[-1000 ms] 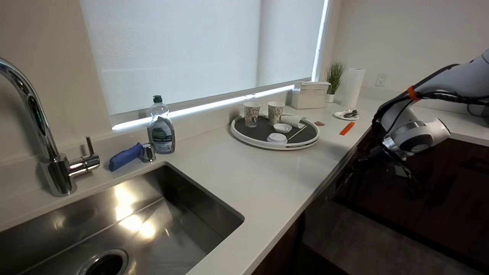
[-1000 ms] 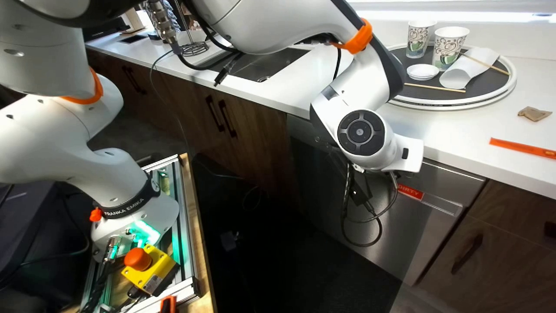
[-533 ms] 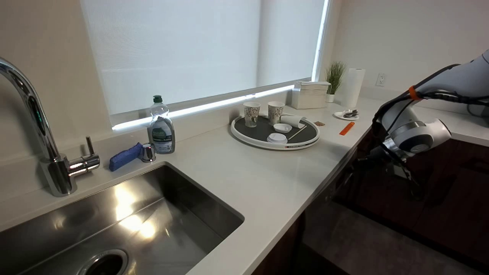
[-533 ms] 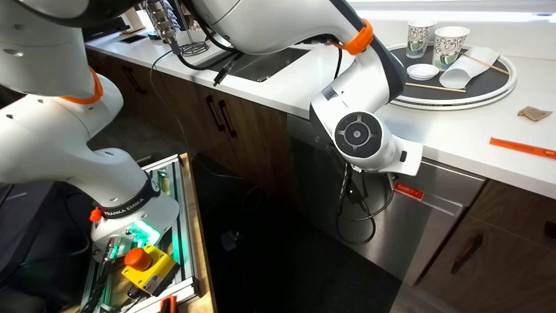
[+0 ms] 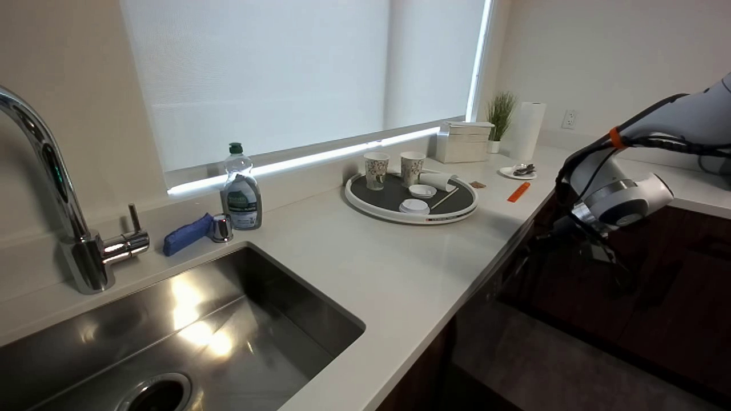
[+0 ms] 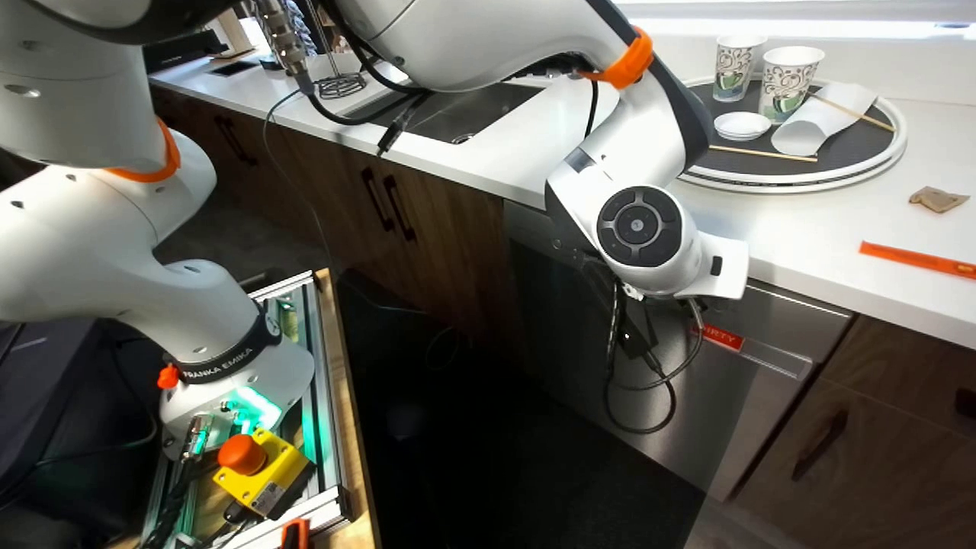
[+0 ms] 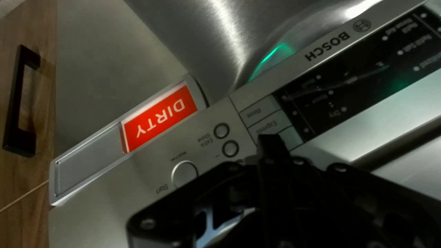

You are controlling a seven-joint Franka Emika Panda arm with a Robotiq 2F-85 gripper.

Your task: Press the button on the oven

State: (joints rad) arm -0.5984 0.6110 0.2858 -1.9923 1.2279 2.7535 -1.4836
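No oven shows. The appliance is a steel Bosch dishwasher [image 6: 686,427] under the counter. In the wrist view its control panel [image 7: 151,172] is seen flipped. A large round Start button [image 7: 184,173] and two smaller round buttons [image 7: 221,130] lie left of the fingertips. Rectangular buttons, among them Express [image 7: 270,126], border a black display [image 7: 361,75]. My gripper [image 7: 270,139] looks shut and empty. Its tips overlap the lower edge of the Express area; whether they touch cannot be told. In an exterior view the gripper [image 5: 539,242] is dark against the cabinets.
A red DIRTY sign [image 7: 160,119] sits on the dishwasher front beside the panel. The counter edge [image 6: 793,286] overhangs the panel, close to my wrist. A cable loop [image 6: 671,404] hangs from the wrist. A round tray [image 6: 793,183] with cups stands on the counter.
In an exterior view my wrist first shifted slightly left and down, then back right and slightly up past its earlier place. The cable loop swung with it. Nothing else moved.
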